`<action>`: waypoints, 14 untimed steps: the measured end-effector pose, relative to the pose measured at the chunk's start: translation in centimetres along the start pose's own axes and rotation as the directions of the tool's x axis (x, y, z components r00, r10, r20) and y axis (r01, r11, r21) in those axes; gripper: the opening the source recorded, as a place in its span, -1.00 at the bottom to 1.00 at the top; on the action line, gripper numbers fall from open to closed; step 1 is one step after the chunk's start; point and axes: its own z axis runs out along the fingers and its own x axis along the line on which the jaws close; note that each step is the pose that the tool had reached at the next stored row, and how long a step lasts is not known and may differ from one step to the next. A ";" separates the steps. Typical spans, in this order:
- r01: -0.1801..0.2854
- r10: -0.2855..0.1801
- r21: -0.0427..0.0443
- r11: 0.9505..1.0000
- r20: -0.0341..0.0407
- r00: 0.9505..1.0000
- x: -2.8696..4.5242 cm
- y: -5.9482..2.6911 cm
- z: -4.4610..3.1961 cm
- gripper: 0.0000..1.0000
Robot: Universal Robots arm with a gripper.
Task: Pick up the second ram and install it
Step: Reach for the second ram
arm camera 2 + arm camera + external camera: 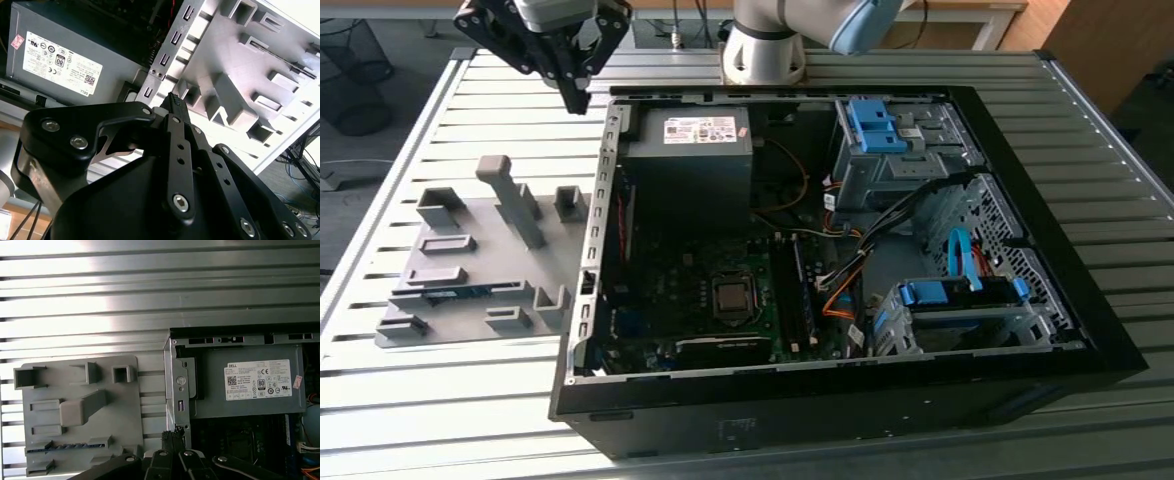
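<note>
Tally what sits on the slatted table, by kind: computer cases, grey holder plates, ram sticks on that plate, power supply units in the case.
Computer case: 1
Grey holder plate: 1
Ram stick on the plate: 1
Power supply unit: 1
Total: 4

Robotics lab or workshop bench.
Slatted metal desk [440,400] carrying opened computer case [854,425], grey fixture plate [494,265]; wire bin [350,50] on floor beyond.
</note>
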 end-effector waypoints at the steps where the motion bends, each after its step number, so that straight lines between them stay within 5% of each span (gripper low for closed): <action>1: 0.000 0.000 0.000 1.000 0.000 1.000 0.10 -0.01 0.00 -0.79; 8: 0.000 0.000 0.000 1.000 0.000 1.000 0.97 -0.07 -0.01 -0.79; 14: 0.000 0.000 0.000 1.000 0.000 1.000 2.49 -0.19 -0.03 -0.79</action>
